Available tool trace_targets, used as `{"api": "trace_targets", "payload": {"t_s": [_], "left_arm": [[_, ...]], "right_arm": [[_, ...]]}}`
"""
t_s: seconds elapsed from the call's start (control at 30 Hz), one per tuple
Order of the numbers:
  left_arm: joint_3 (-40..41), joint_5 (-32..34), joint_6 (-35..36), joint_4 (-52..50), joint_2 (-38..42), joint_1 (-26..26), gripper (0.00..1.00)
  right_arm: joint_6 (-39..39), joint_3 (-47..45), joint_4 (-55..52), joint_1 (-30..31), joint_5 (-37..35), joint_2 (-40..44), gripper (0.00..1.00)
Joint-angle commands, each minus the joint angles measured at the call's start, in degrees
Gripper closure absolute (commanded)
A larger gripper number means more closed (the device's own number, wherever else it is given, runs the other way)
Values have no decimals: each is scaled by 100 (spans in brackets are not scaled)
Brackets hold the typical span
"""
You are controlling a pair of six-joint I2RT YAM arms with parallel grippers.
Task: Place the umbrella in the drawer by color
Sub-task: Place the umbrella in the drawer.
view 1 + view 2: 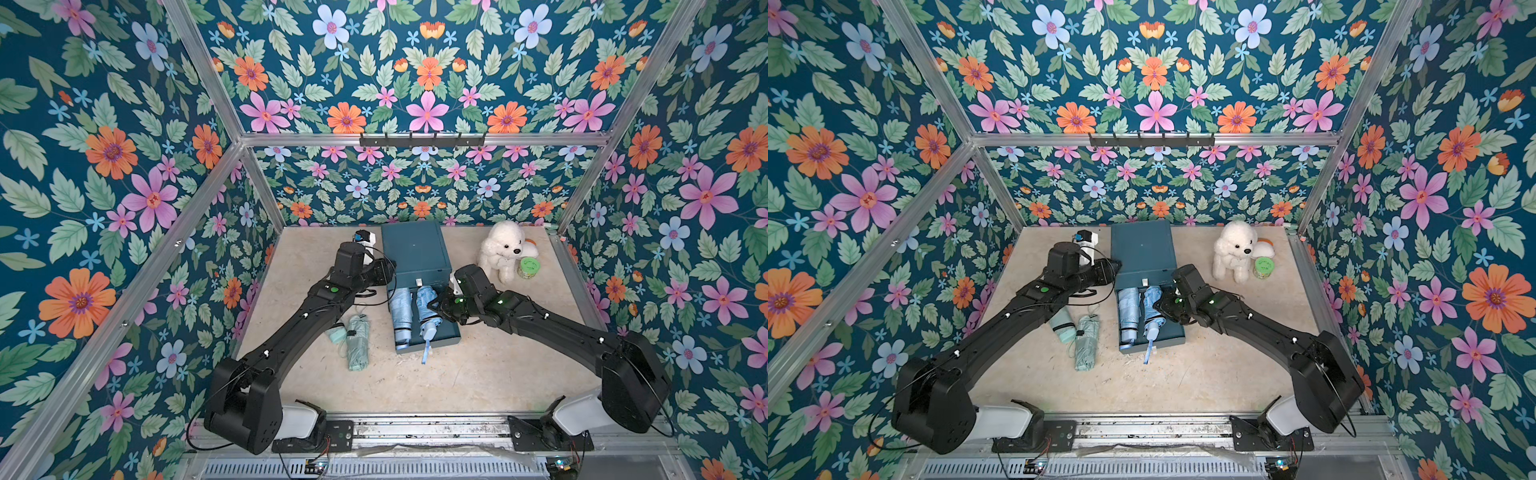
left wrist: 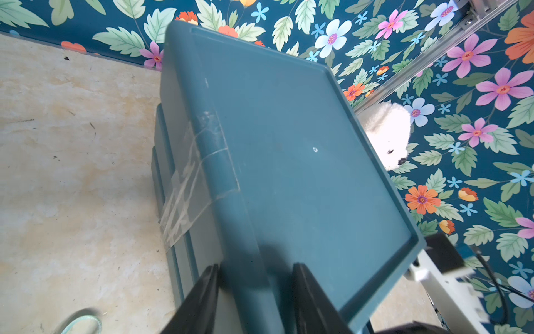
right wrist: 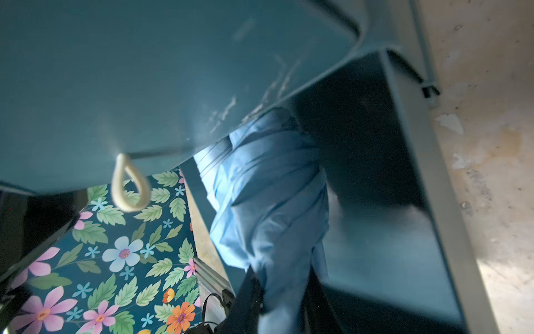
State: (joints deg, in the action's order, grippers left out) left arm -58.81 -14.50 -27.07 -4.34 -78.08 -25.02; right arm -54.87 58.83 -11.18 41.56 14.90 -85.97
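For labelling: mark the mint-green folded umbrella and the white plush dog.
mint-green folded umbrella (image 1: 358, 344): in a top view, middle of its canopy.
white plush dog (image 1: 504, 240): in a top view, its head.

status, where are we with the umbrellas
Right end effector shut on light-blue folded umbrella, in open teal drawer beside another blue one. Left end effector astride teal plastic cabinet's top edge, grip unclear. Two mint-green folded umbrellas on the table.

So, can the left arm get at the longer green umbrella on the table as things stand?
Probably yes. The longer green umbrella lies uncovered on the table, beside the left forearm. But the left gripper has its jaws astride the cabinet's edge; it would first have to back off.
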Motion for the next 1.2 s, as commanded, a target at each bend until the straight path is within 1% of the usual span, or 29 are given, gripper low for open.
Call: {"api": "trace_targets", "payload": {"t_s": [0.0, 0.07, 0.13, 0.2, 0.33, 0.43, 0.5, 0.53, 0.6, 0.7, 0.73, 0.8, 0.87, 0.9, 1.03, 1.17], "left_arm": [[27, 115, 174, -719, -45, 5, 55], [34, 114, 176, -726, -37, 5, 55], [48, 113, 184, -722, -23, 5, 55], [45, 122, 203, -733, -10, 5, 55], [59, 123, 233, -736, -6, 4, 56], [59, 131, 237, -739, -16, 5, 57], [65, 132, 246, -742, -27, 3, 57], [67, 140, 246, -737, -30, 1, 57], [64, 141, 246, -746, -43, 5, 57], [63, 145, 255, -753, -43, 5, 58], [62, 141, 255, -750, -47, 5, 58], [54, 141, 255, -752, -66, 5, 58], [60, 149, 264, -749, -69, 1, 58], [54, 150, 264, -761, -72, 5, 58], [52, 150, 270, -776, -89, 7, 58], [23, 158, 281, -785, -104, 5, 57]], "right_arm": [[193, 109, 405, -25, 16, -128, 100], [214, 137, 460, -72, 77, -214, 100], [182, 81, 670, -142, 345, -284, 100], [145, 51, 792, -166, 435, -319, 100], [364, 114, 690, -165, 166, -315, 100], [814, 322, 250, -98, -530, -338, 100], [986, 408, 52, -86, -714, -416, 100], [1068, 427, 35, -75, -725, -454, 96], [1179, 443, -19, -15, -845, -494, 82], [1373, 571, -303, 176, -1318, -526, 55], [1444, 640, -454, 255, -1508, -526, 48], [1542, 753, -688, 418, -1939, -509, 41], [1643, 915, -992, 611, -2472, -477, 36], [1664, 998, -1146, 697, -2695, -484, 35], [1621, 1170, -1603, 911, -3230, -392, 35], [1554, 1186, -1862, 1232, -3794, 10, 35]]}}
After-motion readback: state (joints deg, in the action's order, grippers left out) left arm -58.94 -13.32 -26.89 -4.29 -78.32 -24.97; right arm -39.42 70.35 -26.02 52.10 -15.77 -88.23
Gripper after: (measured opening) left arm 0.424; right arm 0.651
